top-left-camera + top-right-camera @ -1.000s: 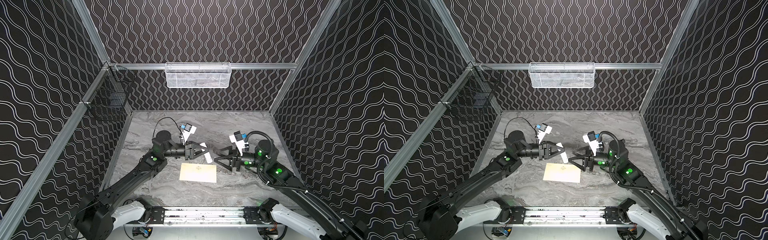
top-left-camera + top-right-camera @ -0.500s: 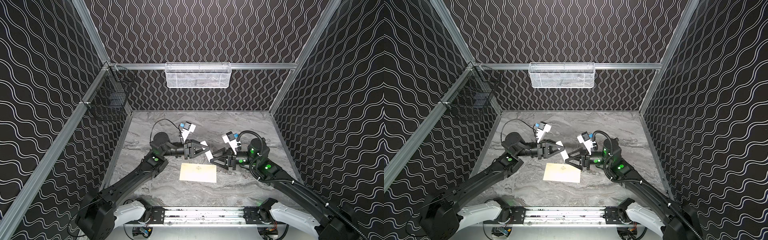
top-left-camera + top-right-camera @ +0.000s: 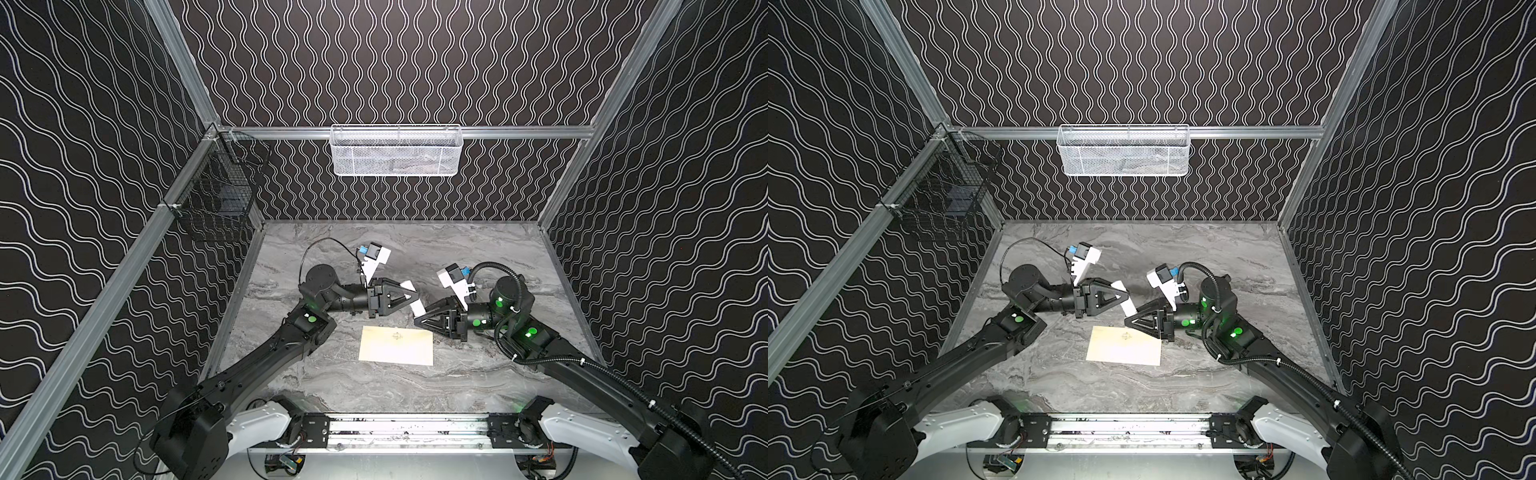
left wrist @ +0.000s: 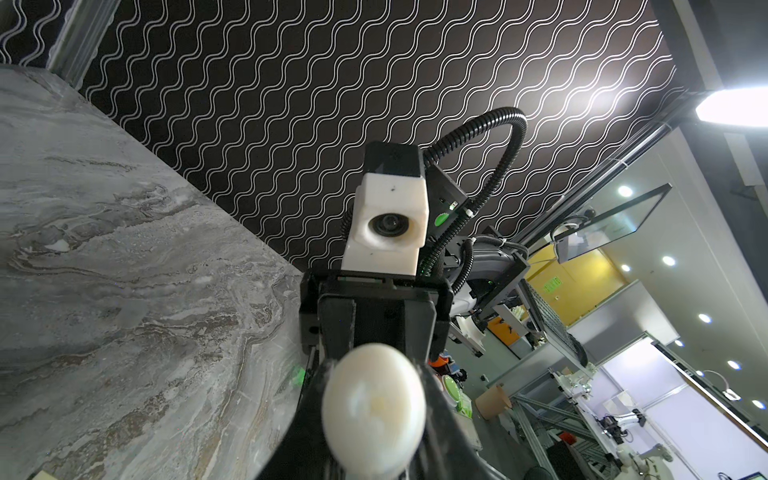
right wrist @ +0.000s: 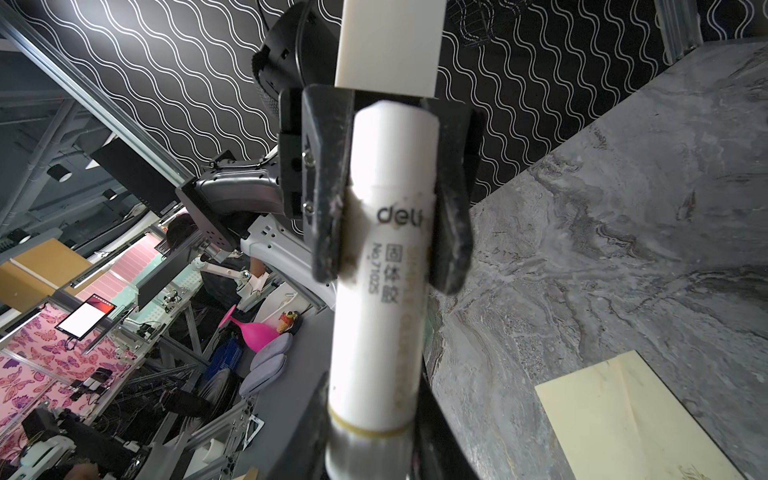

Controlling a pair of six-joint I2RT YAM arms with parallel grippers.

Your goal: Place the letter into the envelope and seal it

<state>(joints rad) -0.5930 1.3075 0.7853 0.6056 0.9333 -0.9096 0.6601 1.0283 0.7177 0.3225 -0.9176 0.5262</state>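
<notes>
Glue stick (image 5: 382, 291) bridges both arms above the counter's (image 3: 478, 249) middle: I see the left gripper (image 3: 413, 296) clamped on its body and the right gripper (image 3: 417, 322) pinching its cap end. A white mesh basket (image 3: 395, 151) hangs on the back wall. The envelope (image 3: 397, 345) lies flat toward the front edge, cream, with a small dark mark near its far edge.

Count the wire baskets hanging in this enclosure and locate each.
2. The white mesh basket hangs midway along the back wall's rail; the black wire basket hangs on the left wall's rail near the back corner. No others show.
</notes>
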